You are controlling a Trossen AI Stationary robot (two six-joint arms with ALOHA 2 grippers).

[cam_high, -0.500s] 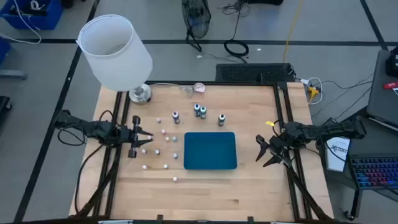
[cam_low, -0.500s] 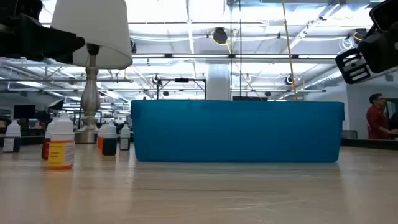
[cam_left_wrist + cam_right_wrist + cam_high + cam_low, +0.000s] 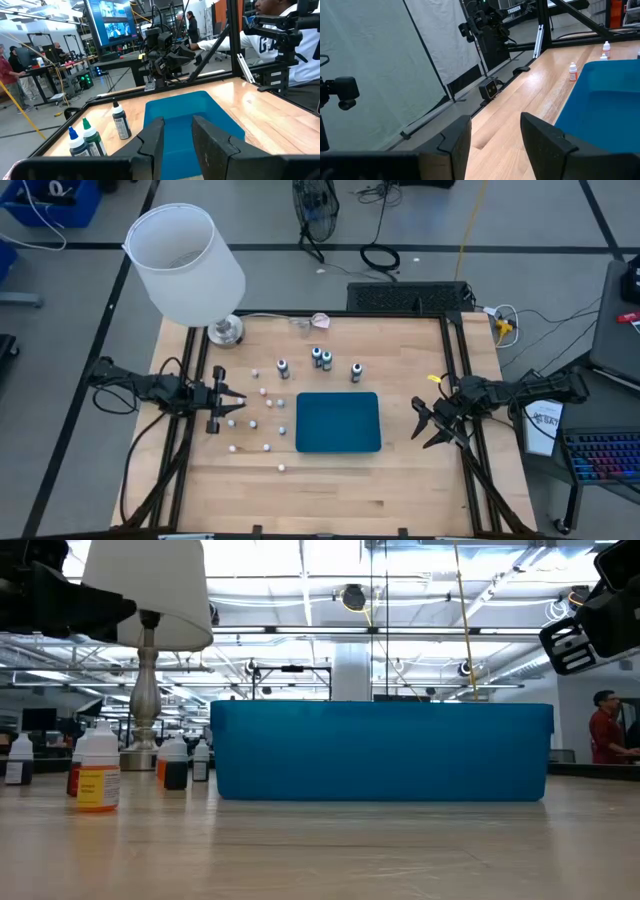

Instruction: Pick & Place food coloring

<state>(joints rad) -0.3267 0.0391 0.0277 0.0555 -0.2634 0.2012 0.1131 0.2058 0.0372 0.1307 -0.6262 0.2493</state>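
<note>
Four dark food coloring bottles stand upright on the table beyond the teal tray [image 3: 338, 421]: one [image 3: 283, 367], a pair [image 3: 321, 359] and one [image 3: 356, 372]. Several small whitish pieces [image 3: 266, 402] stand scattered left of the tray; the low view shows them as tiny capped bottles [image 3: 98, 770]. My left gripper [image 3: 228, 402] is open at the table's left side, beside the small pieces and pointing at the tray [image 3: 190, 115]. My right gripper [image 3: 425, 423] is open at the right side, right of the tray [image 3: 605, 100]. Neither touches anything.
A lamp with a white shade [image 3: 185, 265] stands on its metal base [image 3: 225, 330] at the far left corner. A small crumpled wrapper [image 3: 320, 321] lies at the far edge. Bare wood [image 3: 400, 360] lies right of and in front of the tray. People show in the room beyond.
</note>
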